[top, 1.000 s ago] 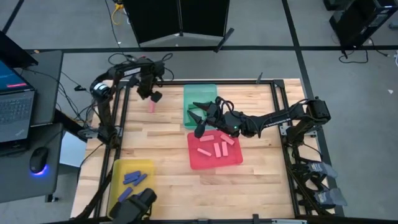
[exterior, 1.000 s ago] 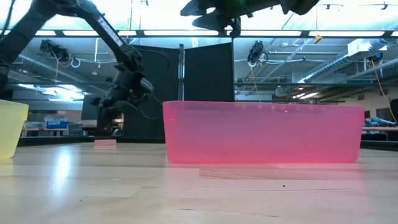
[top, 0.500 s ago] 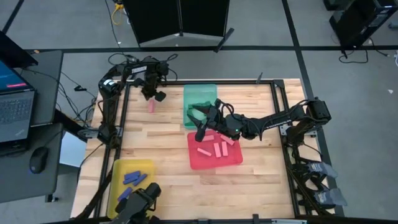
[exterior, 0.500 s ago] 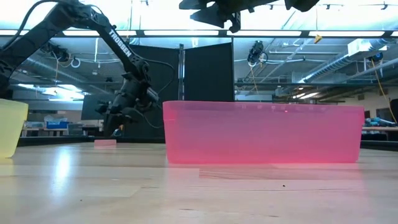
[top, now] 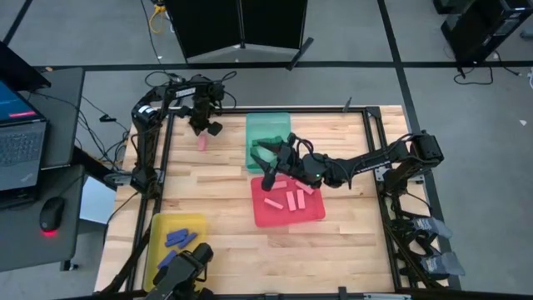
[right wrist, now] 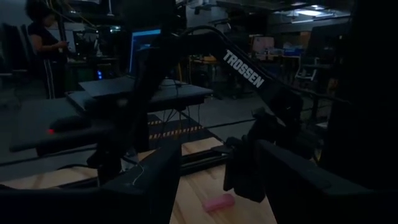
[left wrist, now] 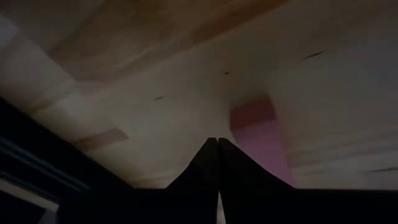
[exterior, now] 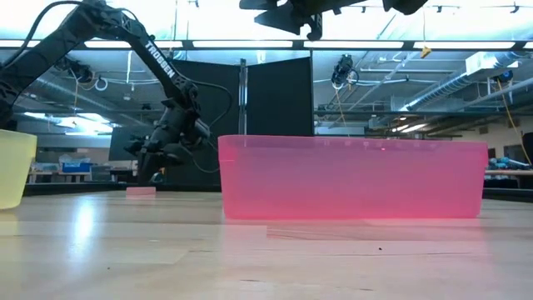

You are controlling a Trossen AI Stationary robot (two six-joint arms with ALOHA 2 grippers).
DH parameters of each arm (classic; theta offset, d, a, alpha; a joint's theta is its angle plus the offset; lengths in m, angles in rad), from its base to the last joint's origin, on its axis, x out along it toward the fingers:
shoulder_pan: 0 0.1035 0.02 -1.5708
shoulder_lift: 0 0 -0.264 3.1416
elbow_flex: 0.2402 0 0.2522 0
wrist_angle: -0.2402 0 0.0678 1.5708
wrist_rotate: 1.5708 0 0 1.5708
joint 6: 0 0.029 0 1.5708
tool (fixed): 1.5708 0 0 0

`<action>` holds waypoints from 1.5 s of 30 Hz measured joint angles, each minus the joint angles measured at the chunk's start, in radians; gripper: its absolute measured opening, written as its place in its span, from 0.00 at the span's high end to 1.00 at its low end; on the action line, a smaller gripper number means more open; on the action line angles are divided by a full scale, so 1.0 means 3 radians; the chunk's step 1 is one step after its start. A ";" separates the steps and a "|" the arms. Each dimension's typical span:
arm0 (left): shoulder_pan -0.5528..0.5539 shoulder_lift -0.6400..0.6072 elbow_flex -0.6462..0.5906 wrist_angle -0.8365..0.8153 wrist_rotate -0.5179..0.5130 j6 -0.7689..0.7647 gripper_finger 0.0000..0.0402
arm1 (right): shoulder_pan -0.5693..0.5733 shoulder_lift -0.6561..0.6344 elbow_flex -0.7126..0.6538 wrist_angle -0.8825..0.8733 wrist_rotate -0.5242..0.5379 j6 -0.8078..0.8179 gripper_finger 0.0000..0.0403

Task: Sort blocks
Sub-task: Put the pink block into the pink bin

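One pink block (top: 201, 143) lies alone on the wood beside the green tray (top: 268, 127), on the side toward the left arm, its long axis running along the tray's near wall, with the left gripper (top: 210, 129) poised just beside it and far nearer than the right gripper (top: 265, 160), which hangs open and empty over the seam between the green and red trays. From table height the left gripper (exterior: 156, 171) hangs just above the block (exterior: 140, 191), not touching it. Its wrist camera shows the fingers (left wrist: 214, 168) pinched together on nothing, the block (left wrist: 260, 134) just past their tips.

left gripper (top: 209, 129) dipped slightly beside the lone pink block (top: 201, 143); right gripper (top: 265, 163) barely moved
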 joint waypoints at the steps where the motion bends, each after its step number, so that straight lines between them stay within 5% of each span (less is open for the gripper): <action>1: 0.0002 0.0000 0.0000 0.0003 0.0030 0.0001 0.99 | 0.0007 0.0000 0.0000 0.0002 0.0000 -0.0012 0.46; 7: 0.0008 0.0006 0.0000 -0.0157 0.0269 0.0153 0.99 | 0.0028 0.0000 0.0000 0.0028 0.0000 -0.0046 0.46; 19: 0.0005 -0.0152 0.0326 -0.0098 0.0188 0.0257 0.99 | 0.0049 0.0000 0.0000 0.0024 0.0000 -0.0105 0.46; 29: -0.0161 -0.0174 0.0429 0.0722 0.0478 -0.0350 0.99 | 0.0036 0.0000 0.0000 0.0041 0.0000 -0.0135 0.46; 33: -0.0253 -0.0174 0.0429 0.1048 0.0438 -0.0862 0.99 | 0.0050 0.0000 0.0000 0.0042 0.0001 -0.0215 0.46; 40: -0.0452 -0.0174 0.0427 0.0473 -0.0189 -0.0792 0.99 | 0.0132 0.0000 -0.0001 0.0038 0.0000 -0.0421 0.46; 45: -0.0446 -0.0284 0.0174 0.0588 -0.0195 -0.0899 0.99 | 0.0207 0.0000 0.0000 0.0035 0.0000 -0.0545 0.46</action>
